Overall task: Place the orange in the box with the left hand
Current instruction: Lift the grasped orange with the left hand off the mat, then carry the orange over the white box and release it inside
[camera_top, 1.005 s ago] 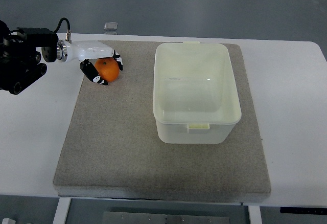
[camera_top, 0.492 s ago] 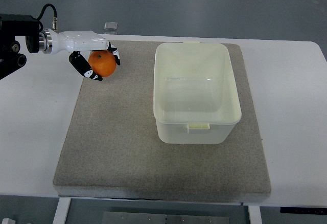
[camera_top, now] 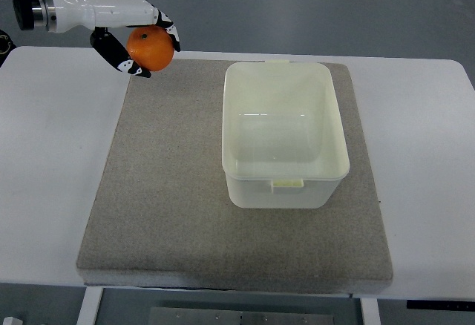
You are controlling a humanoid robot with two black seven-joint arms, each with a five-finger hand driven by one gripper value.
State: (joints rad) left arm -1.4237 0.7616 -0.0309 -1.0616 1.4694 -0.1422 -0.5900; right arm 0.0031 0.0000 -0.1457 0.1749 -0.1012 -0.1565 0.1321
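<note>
A: Orange [camera_top: 151, 48] first, top view: where does it sit now?

B: Clear of the mat [camera_top: 185, 214] and in the air, wrapped by the left hand [camera_top: 133, 39] near the picture's upper left. The white palm lies over it and the dark-tipped fingers [camera_top: 113, 50] curl under and around it, so the hand is closed on the fruit

A: And what has changed?

B: A second ago the orange rested on the grey mat's far left corner with the hand just closing round it. Half a second ago it was already coming up. Now it reads higher and further toward the top edge, and the arm has drawn back with it

A: Meaning for the task?

B: The pick looks done, I'd judge. What remains is the carry rightward to the box [camera_top: 286, 184], which stands open and empty on the mat, well apart from the hand, then the release over it

A: The right arm?

B: Not showing in this view
</note>
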